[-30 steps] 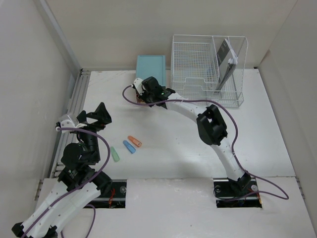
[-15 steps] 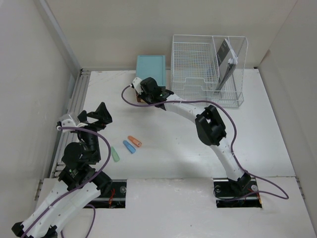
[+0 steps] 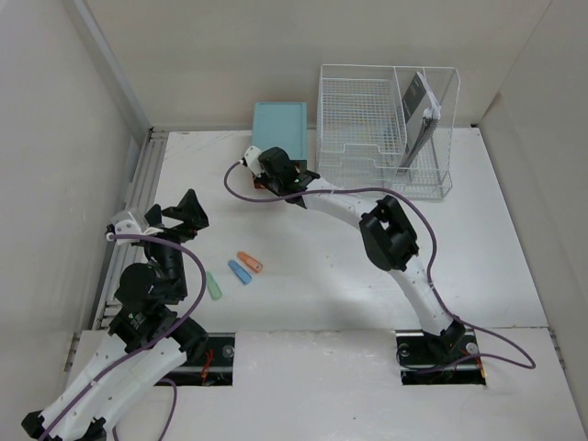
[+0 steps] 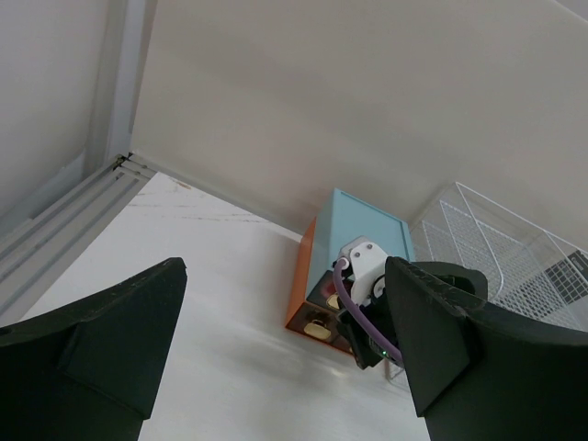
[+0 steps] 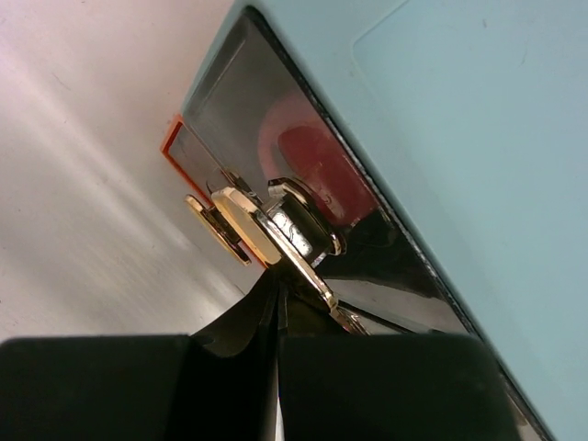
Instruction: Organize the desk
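The white desk (image 3: 322, 266) holds a teal drawer box (image 3: 280, 124) at the back. My right gripper (image 3: 266, 170) is at the box's front, by its orange-edged drawers. In the right wrist view its fingers (image 5: 278, 294) are shut together, tips touching the gold knob (image 5: 248, 225) of a glossy dark drawer front (image 5: 239, 101). My left gripper (image 3: 179, 213) is open and empty above the desk's left side. In the left wrist view (image 4: 285, 358) it looks toward the box (image 4: 358, 230).
Orange (image 3: 249, 262), blue (image 3: 240, 272) and green (image 3: 213, 286) markers lie on the desk in front of the left arm. A white wire-mesh rack (image 3: 381, 124) with a dark flat item (image 3: 418, 106) stands at the back right. Silver rails (image 3: 147, 175) run along the left edge.
My right gripper has edged left and toward the box's front. The left arm has not moved.
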Controlling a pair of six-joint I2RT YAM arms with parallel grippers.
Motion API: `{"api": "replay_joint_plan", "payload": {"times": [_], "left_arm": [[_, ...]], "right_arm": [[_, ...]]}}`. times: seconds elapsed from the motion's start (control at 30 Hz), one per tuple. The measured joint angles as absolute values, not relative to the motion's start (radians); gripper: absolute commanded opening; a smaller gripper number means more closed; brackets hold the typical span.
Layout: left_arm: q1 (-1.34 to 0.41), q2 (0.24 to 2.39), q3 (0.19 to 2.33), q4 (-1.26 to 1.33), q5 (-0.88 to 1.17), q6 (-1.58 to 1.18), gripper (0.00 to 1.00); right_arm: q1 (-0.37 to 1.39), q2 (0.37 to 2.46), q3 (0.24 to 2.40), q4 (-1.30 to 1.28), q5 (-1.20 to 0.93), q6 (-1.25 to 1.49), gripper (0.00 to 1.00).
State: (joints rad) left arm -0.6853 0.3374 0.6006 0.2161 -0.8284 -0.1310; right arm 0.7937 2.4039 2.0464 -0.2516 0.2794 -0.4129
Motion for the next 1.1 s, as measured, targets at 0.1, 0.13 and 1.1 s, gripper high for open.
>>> {"api": "replay_joint_plan", "payload": {"times": [0.1, 0.13, 1.1], "left_arm": [[-0.685, 0.337, 0.601, 0.216, -0.828, -0.131, 0.87], [-0.685, 0.337, 0.601, 0.216, -0.828, -0.131, 0.87], [-0.664, 1.055, 0.810, 0.165, -0.470, -0.180, 0.53]], "right_arm": [[0.794, 2.404, 2.045, -0.248, 0.282, -0.416, 0.00], [0.796, 2.404, 2.039, -0.242, 0.281, -0.416, 0.00], [0.685, 1.574, 1.623, -0.197, 0.476, -0.360, 0.72]]}}
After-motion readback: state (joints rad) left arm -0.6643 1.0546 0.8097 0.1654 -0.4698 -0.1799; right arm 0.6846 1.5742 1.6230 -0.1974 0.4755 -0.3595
